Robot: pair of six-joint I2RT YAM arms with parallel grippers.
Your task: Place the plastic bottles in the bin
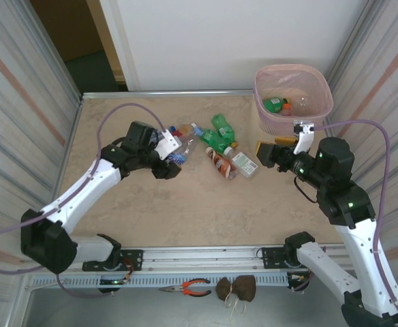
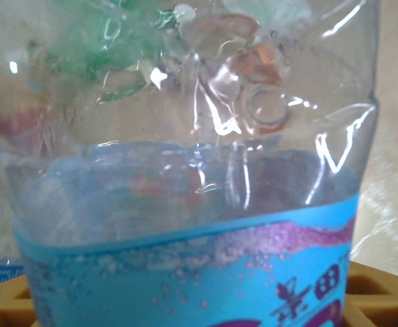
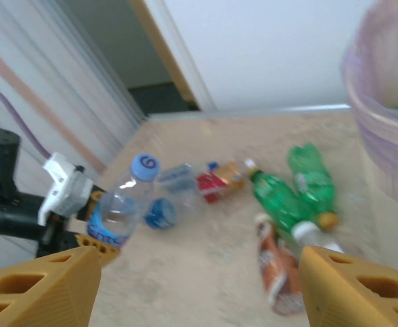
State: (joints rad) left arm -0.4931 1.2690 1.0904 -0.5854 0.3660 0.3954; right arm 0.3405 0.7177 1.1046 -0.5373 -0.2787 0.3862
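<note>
**Left gripper [image 1: 177, 159] grips a clear plastic bottle with a blue cap and blue label [image 3: 120, 208]; right gripper [image 1: 272, 146] open by the tall pale pink plastic bin [image 1: 281, 125]**

On a beige, stone-patterned tabletop [image 1: 151, 211], the left arm reaches from the near left toward the middle. The left gripper's yellow jaws are partly closed around the clear plastic bottle with a blue cap and blue label, holding it low on the label. From the right wrist camera this bottle stands nearly upright, cap on top. In the left wrist view its crinkled clear wall and blue label sit right against the lens, with yellow fingertips [image 2: 383, 293] at the lower corners.

Just right of it, in the middle of the table, loose bottles lie on their sides close together. At the far side are a clear bottle with blue markings [image 3: 168, 204] and a clear bottle with a red label [image 3: 216, 182]. To their right are two green plastic bottles [image 1: 219, 135], touching each other. Nearer lie a bottle with a brown label [image 1: 221, 163] and, beside it, a clear bottle with a white label [image 1: 244, 163].

Further right, the right gripper hangs with its yellow jaws spread wide and nothing between them. It points left toward the pile, just beside the bin's near-left wall.

The tall pale pink plastic bin stands in the far right corner. Inside it lie a green bottle [image 1: 274, 104] and a clear bottle [image 1: 302, 102], with an orange cap [image 1: 286, 107] between them.
</note>
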